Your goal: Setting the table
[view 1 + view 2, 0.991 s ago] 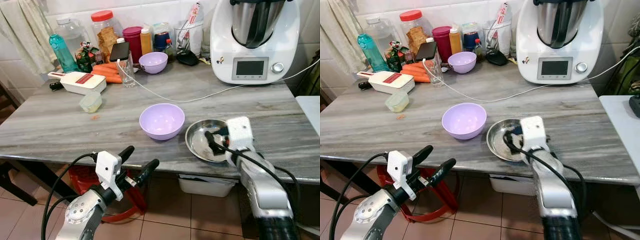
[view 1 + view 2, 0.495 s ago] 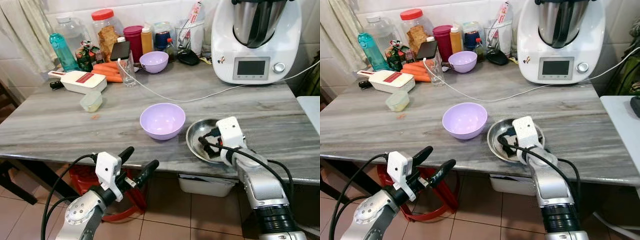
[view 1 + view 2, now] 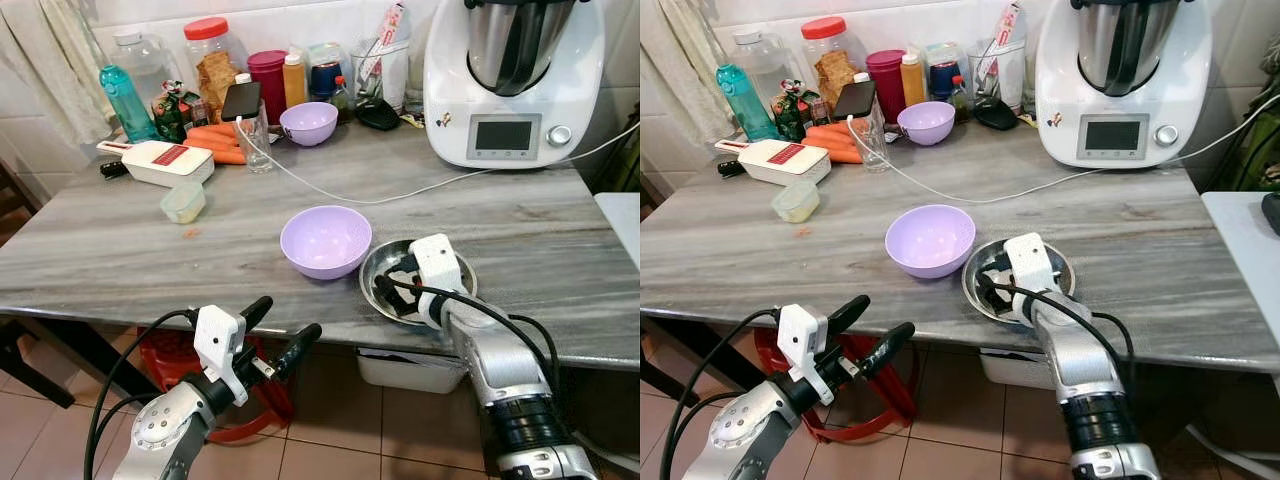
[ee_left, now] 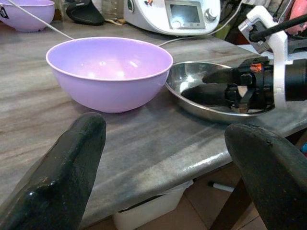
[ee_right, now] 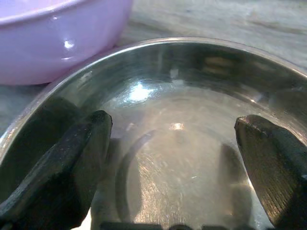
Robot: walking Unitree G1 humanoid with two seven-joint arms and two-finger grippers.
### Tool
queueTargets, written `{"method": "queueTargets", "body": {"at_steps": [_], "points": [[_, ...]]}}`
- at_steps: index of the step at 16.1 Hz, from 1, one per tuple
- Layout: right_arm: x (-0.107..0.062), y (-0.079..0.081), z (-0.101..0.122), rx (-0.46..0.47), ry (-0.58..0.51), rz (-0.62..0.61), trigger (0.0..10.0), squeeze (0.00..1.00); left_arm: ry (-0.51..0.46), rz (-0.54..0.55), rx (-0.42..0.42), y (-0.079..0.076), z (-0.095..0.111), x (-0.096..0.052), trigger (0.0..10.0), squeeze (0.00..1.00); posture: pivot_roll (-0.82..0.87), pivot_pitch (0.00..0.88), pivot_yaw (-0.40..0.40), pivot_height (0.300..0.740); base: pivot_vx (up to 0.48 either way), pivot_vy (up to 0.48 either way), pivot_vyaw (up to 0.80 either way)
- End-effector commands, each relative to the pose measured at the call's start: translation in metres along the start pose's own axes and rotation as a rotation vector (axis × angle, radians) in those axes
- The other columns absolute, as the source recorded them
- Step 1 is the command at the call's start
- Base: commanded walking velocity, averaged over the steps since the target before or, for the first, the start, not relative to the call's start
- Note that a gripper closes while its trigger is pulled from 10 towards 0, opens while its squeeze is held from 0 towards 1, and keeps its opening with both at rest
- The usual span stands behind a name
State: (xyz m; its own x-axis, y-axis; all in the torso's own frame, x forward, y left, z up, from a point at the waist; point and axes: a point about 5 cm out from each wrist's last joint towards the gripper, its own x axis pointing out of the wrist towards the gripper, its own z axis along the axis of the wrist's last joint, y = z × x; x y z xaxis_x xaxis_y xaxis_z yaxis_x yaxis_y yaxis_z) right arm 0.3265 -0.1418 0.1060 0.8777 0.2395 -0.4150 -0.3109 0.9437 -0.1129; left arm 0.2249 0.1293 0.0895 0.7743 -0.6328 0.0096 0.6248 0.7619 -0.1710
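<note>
A steel plate (image 3: 455, 268) lies near the table's front edge, its rim against a light purple bowl (image 3: 325, 240) on its left. My right gripper (image 3: 392, 279) is down inside the plate, open, fingers spread wide over the plate's floor (image 5: 177, 129) with nothing between them. The bowl's wall (image 5: 53, 43) rises just beyond the plate rim. My left gripper (image 3: 277, 327) is open just in front of the table edge, left of the bowl. In the left wrist view its fingers (image 4: 62, 163) frame the bowl (image 4: 109, 72), the plate (image 4: 192, 74) and the right gripper.
At the back stand a white food processor (image 3: 512, 80), a second purple bowl (image 3: 307, 122), jars, bottles and carrots (image 3: 215, 140). A white cable (image 3: 400, 190) crosses the table. A slicer (image 3: 165, 162) and a small container (image 3: 181, 203) sit left. A white bin (image 3: 410, 368) is under the table.
My right gripper has slid left with the steel plate, bringing the plate up against the purple bowl. The left arm has barely moved.
</note>
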Motion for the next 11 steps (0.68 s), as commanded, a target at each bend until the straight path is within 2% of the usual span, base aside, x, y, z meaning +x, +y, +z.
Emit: {"method": "queueTargets", "body": {"at_steps": [1,5,9,10,11], "points": [[0.004,0.007,0.008,-0.001,-0.022,0.021,10.0,1.0,0.001,-0.001,0.011,0.001,0.003,-0.002,10.0,0.0,-0.04,0.0,0.113,0.74,0.0,0.0,0.0],[0.007,0.009,0.015,0.014,-0.069,0.015,10.0,1.0,0.006,0.003,0.01,0.001,0.002,-0.003,10.0,0.0,-0.04,0.0,0.111,0.74,0.0,0.0,0.0],[-0.003,0.001,0.025,0.06,-0.175,-0.013,10.0,1.0,0.003,0.003,0.011,0.002,0.003,-0.001,10.0,0.0,-0.04,0.0,0.11,0.74,0.0,0.0,0.0],[-0.015,-0.007,0.032,0.07,-0.247,-0.05,10.0,0.0,-0.003,0.005,0.014,0.003,0.004,-0.001,10.0,0.0,-0.04,0.0,0.111,0.74,0.0,0.0,0.0],[-0.021,-0.012,0.034,0.075,-0.281,-0.077,10.0,0.0,-0.005,0.005,0.015,0.004,0.005,0.0,10.0,0.0,-0.04,0.0,0.11,0.74,0.0,0.0,0.0]]}}
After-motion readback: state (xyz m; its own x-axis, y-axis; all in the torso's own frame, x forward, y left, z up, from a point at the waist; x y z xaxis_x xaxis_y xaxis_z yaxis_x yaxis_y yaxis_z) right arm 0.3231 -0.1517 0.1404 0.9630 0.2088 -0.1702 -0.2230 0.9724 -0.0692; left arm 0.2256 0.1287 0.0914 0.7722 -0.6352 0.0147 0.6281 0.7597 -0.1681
